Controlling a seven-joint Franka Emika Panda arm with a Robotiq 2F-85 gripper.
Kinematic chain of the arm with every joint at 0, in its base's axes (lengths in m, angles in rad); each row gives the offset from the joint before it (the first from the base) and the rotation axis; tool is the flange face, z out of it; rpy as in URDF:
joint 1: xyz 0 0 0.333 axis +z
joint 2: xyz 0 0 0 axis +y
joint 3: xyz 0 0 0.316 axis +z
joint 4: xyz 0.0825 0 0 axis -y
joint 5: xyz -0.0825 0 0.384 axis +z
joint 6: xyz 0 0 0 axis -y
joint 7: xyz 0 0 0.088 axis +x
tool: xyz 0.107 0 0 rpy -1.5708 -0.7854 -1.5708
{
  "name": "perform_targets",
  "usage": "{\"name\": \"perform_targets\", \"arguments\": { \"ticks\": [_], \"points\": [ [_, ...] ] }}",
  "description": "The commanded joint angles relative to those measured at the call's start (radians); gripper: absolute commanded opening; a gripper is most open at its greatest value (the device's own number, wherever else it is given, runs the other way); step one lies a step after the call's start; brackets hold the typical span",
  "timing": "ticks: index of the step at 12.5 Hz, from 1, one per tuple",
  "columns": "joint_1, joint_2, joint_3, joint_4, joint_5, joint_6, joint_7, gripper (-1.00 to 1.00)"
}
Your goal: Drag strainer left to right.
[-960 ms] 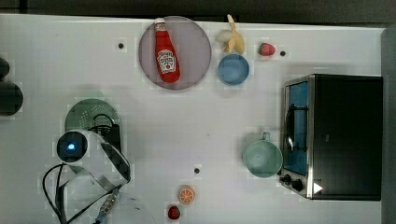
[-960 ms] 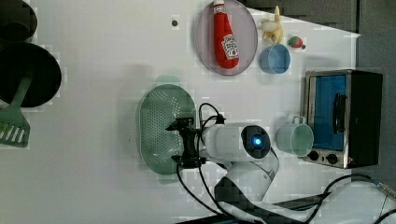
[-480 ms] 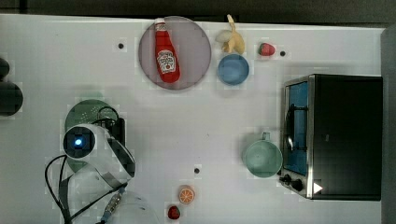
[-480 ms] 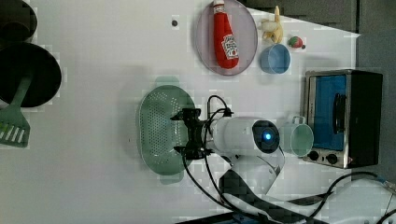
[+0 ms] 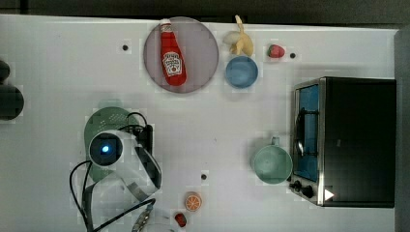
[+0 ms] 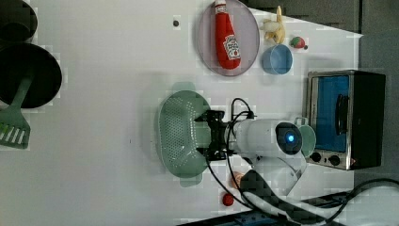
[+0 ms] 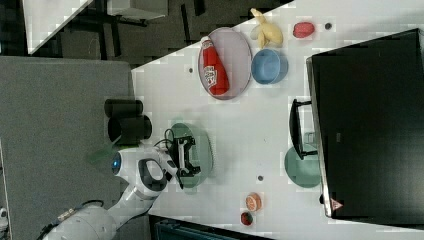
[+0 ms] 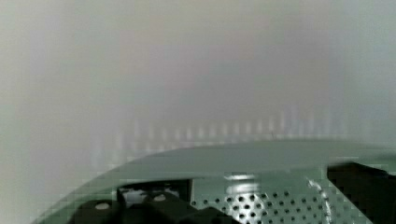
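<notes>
The strainer is a pale mint-green oval colander on the white table, also seen in the right view. In the top view the arm covers most of the strainer. My gripper is open, and its black fingers reach down over the strainer's side nearest the arm. From the right view the gripper sits above the strainer. Close up, the wrist view has the strainer's rim and perforated floor with dark fingertips just inside the rim. Nothing is clamped between the fingers.
A teal mug stands beside a toaster oven at the top view's right. A plate carries a ketchup bottle. Near it are a blue bowl, a banana and a strawberry. An orange slice lies by the arm's base.
The arm has moved toward the top view's right, and the strainer has shifted the same way with it. The gripper has stayed open.
</notes>
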Motion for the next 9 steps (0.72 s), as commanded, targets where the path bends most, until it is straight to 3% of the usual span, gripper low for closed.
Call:
{"name": "perform_targets", "arguments": {
  "ticks": [1, 9],
  "points": [
    [-0.066, -0.009, -0.031, -0.004, 0.02, 0.01, -0.117, 1.0],
    [-0.195, -0.051, -0.102, -0.054, 0.02, 0.007, -0.295, 1.0]
  ]
}}
